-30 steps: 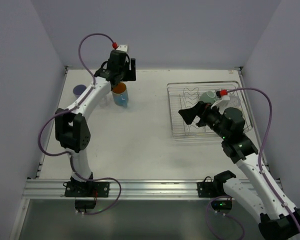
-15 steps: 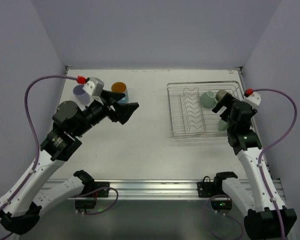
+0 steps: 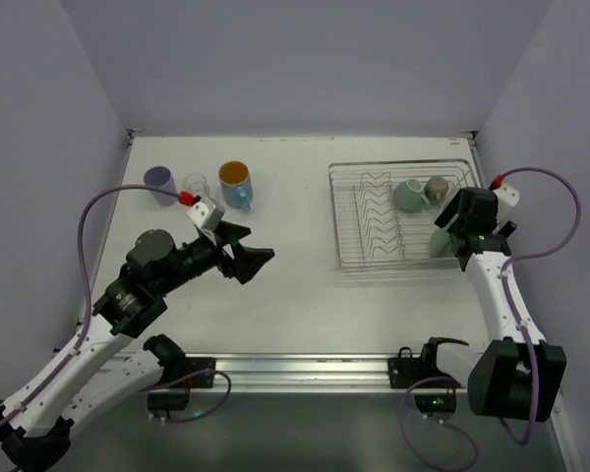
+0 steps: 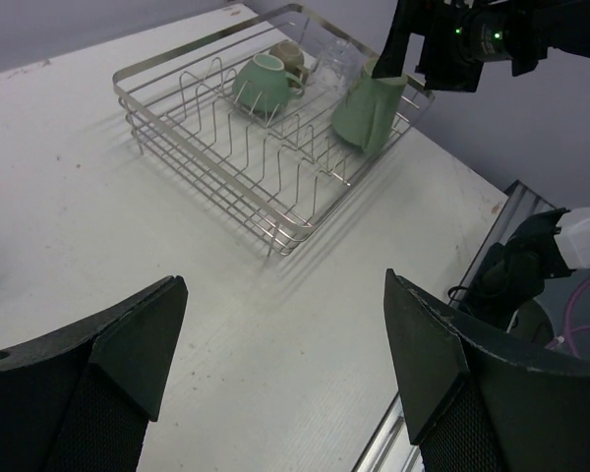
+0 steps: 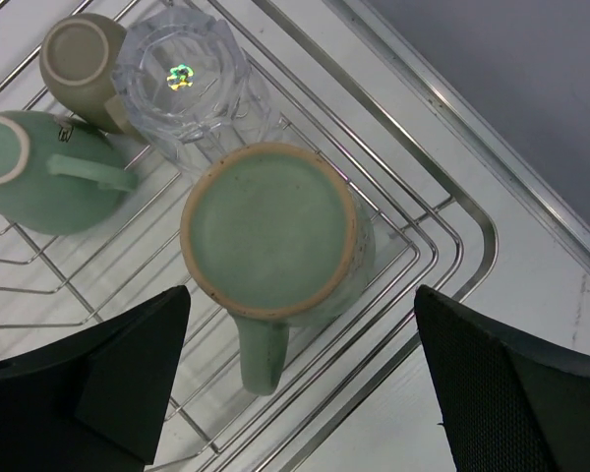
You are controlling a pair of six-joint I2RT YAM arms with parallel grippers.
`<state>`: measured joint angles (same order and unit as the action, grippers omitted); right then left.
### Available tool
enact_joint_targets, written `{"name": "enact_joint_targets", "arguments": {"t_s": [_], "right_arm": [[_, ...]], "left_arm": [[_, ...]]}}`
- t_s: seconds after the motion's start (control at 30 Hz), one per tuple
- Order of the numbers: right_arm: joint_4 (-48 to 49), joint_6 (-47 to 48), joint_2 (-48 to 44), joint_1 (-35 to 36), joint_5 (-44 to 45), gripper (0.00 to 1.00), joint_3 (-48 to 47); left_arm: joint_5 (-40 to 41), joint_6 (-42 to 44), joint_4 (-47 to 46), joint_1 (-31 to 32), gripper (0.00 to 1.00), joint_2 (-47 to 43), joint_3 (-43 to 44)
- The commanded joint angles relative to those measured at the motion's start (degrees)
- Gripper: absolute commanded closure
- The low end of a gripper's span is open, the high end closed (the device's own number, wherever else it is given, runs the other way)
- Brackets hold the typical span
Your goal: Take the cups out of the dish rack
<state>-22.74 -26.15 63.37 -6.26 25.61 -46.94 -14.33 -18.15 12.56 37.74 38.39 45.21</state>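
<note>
On the table's right side stands the silver wire dish rack (image 3: 393, 165) (image 4: 177, 147) (image 5: 452, 211). Several cups sit in it upside down: a pale green mug (image 5: 270, 231) (image 3: 440, 244) (image 4: 369, 113), a clear glass (image 5: 182, 79), a small olive-brown cup (image 5: 79, 59) (image 3: 437, 187) and a teal mug on its side (image 3: 408, 195) (image 4: 261, 84). My right gripper (image 5: 303, 305) (image 3: 450, 234) hovers open right above the pale green mug, one finger on each side, not touching. My left gripper (image 4: 285, 295) (image 3: 248, 260) is open and empty over bare table, facing the rack.
At the back left of the table stand a lavender cup (image 3: 157, 179), a clear glass (image 3: 196, 184) and a blue cup with an orange inside (image 3: 235, 183). The table's right edge rail (image 5: 492, 167) runs close beside the rack.
My left arm has swung from the blue cup at the back left down toward the table's middle, jaws spread wider. My right gripper has moved right, over the pale green mug.
</note>
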Motion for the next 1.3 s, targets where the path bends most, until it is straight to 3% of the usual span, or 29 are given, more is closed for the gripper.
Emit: {"name": "enact_joint_targets", "arguments": {"t_s": [0.0,0.27,0.77,0.87,0.9,0.97,1.0,1.27], "right_arm": [[-0.02,1.62,2.01,-1.03,-0.03,0.01,-5.09],[-0.02,3.04,9.91,-1.82,-4.86,0.01,-9.05],[0.07,2.86,15.9,-2.0,-2.75,0.02,-10.54],[-0.02,3.21,16.25,-1.91,-1.7,0.16,-10.72],[-0.02,3.21,16.17,-2.0,-1.53,0.3,-10.72],[0.33,2.95,14.86,-1.91,-1.7,0.42,-10.28],[0.77,2.77,14.07,-1.91,-1.79,0.55,-10.02],[0.33,1.02,3.17,-1.21,-5.64,0.73,-7.91]], "left_arm": [[0.97,2.59,-0.61,1.72,0.12,-2.09,0.49],[1.14,2.77,-0.25,2.78,0.12,-2.18,0.4],[2.11,3.03,-0.08,2.78,0.12,-1.04,0.32],[2.72,3.12,0.1,2.87,0.12,-1.13,0.32],[2.9,3.21,0.27,2.78,0.12,-1.21,0.4],[3.08,3.12,0.19,2.78,0.12,-1.3,0.32],[3.08,3.12,0.19,2.78,0.12,-1.3,0.4],[2.81,3.03,0.01,2.78,0.13,-0.69,0.23]]}}
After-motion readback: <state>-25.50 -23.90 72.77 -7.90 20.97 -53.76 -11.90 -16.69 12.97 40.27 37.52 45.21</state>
